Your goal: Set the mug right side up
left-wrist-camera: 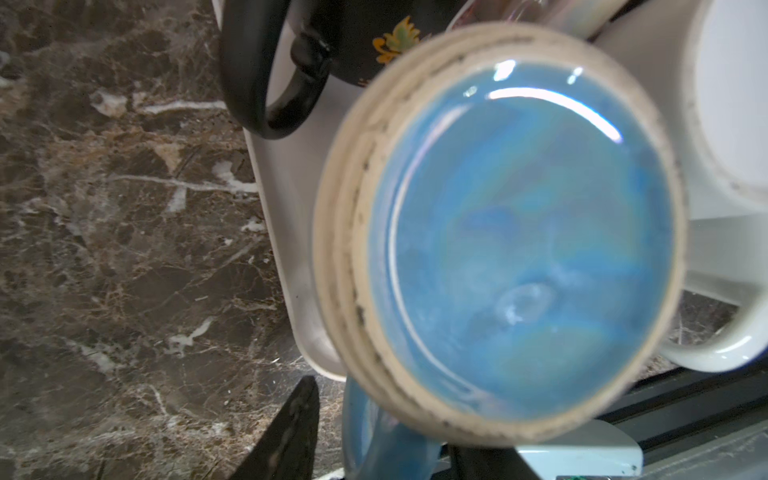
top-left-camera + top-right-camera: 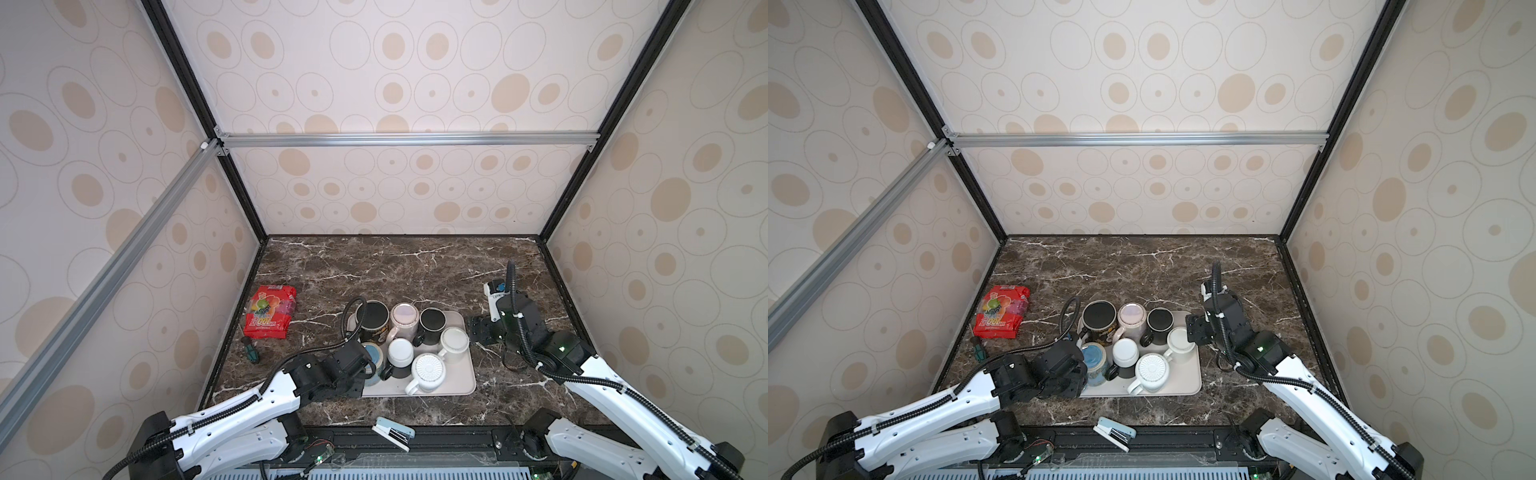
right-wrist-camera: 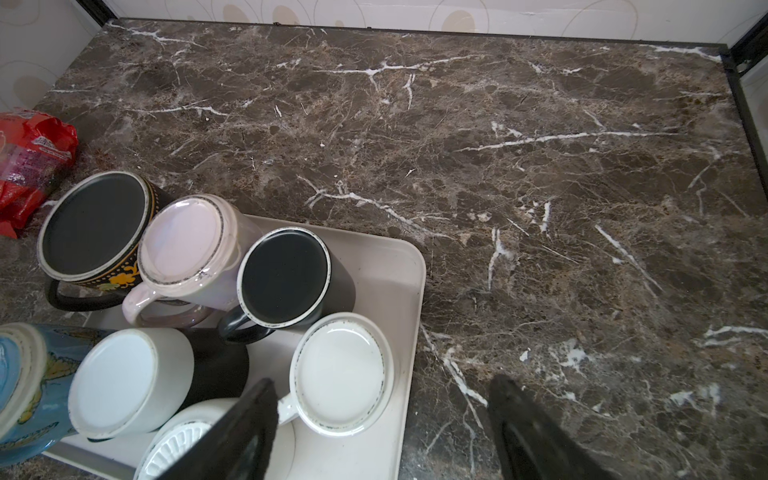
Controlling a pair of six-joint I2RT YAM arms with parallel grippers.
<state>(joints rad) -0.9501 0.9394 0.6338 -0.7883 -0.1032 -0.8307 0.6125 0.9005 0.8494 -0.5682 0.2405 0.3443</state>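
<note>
- Ceramic mugs (image 2: 432, 322): top views?
- Seven are recorded base-up on the tray (image 2: 459, 376); the blue mug (image 2: 372, 355) sits at its near left corner.
- Left wrist?
- The left hand's (image 1: 386, 419) fingers (image 1: 291, 428) are set astride the blue handle (image 1: 386, 440), a gap showing: not yet gripped, apparently positioned for the flip.
- Right wrist?
- The right hand (image 3: 382, 380) is held open and empty over the tray's edge, presumably out of the way.

Cream walls (image 2: 395, 195) printed with tan ovals and thin rings close in three sides, joined by black posts (image 2: 240, 187) and silver rails (image 2: 407, 139). The table (image 2: 395, 266) looks like dark brown marble, white-veined, under soft even light.
</note>
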